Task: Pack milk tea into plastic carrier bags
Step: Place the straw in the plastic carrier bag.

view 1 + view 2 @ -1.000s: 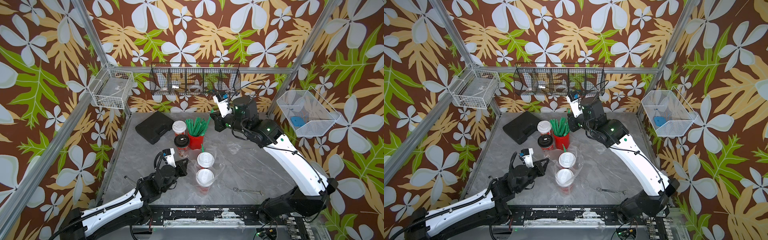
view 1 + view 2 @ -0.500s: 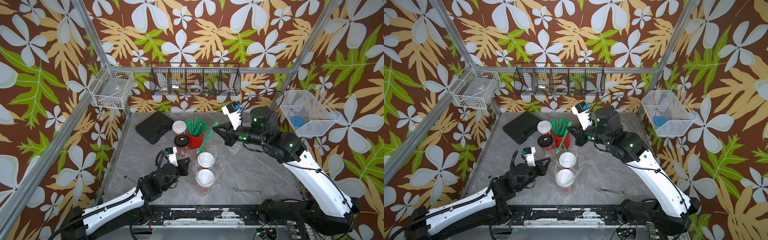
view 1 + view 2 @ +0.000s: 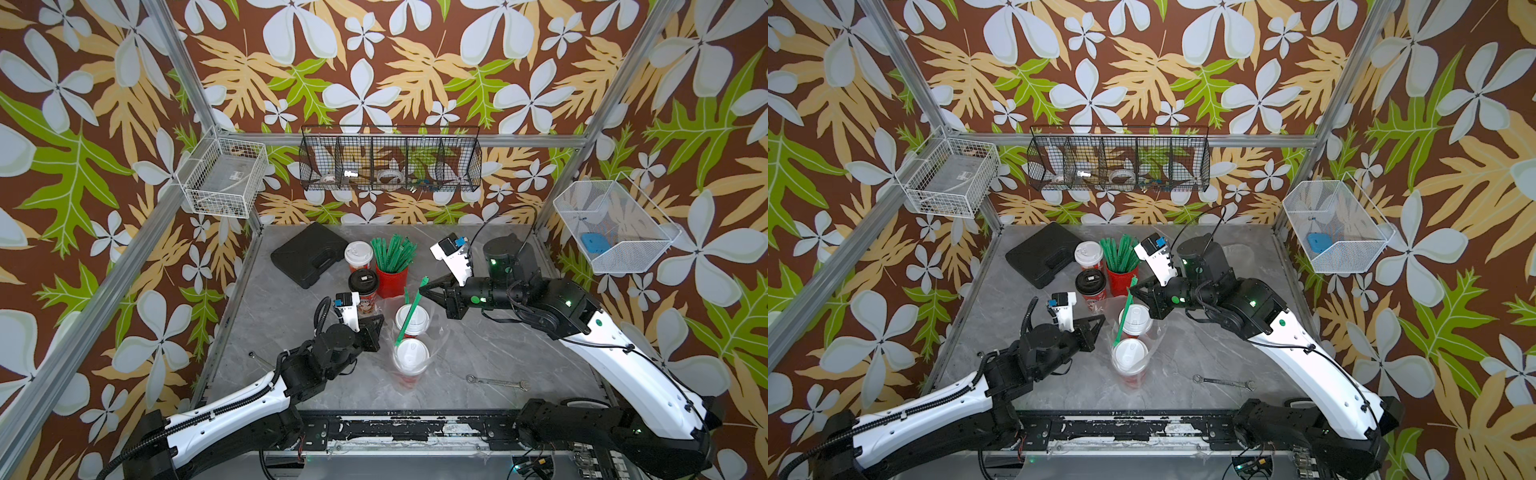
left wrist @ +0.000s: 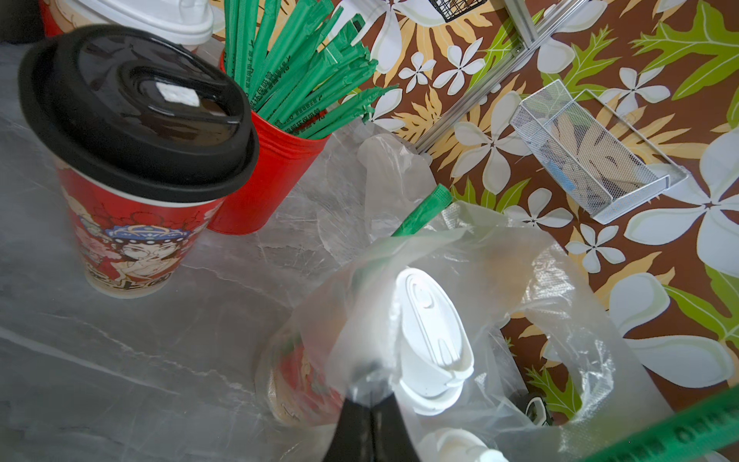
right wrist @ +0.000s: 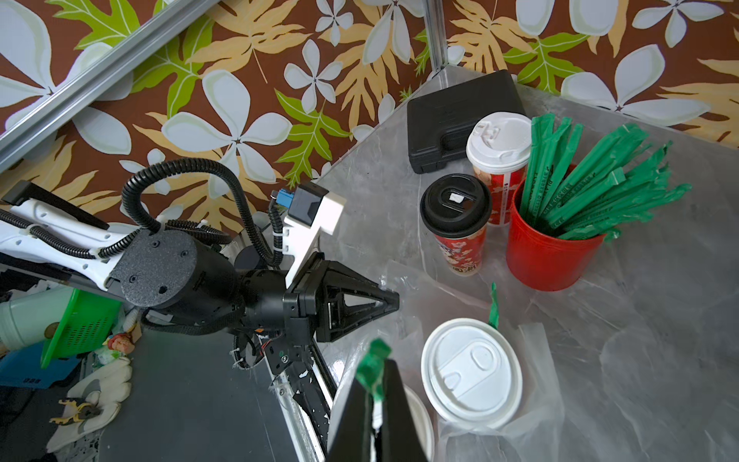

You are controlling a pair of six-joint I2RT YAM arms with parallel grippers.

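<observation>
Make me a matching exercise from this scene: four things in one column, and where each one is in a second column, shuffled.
Things
1. green wrapped straw
2. clear crinkly plastic bag
3. red paper cup with black lid
4. silver metal wrench

Places
A. lying flat on the grey table, by itself
B. clamped in the right gripper
C. standing beside the red pot of straws
D. pinched by the left gripper

Pairs: 1-B, 2-D, 3-C, 4-A
</observation>
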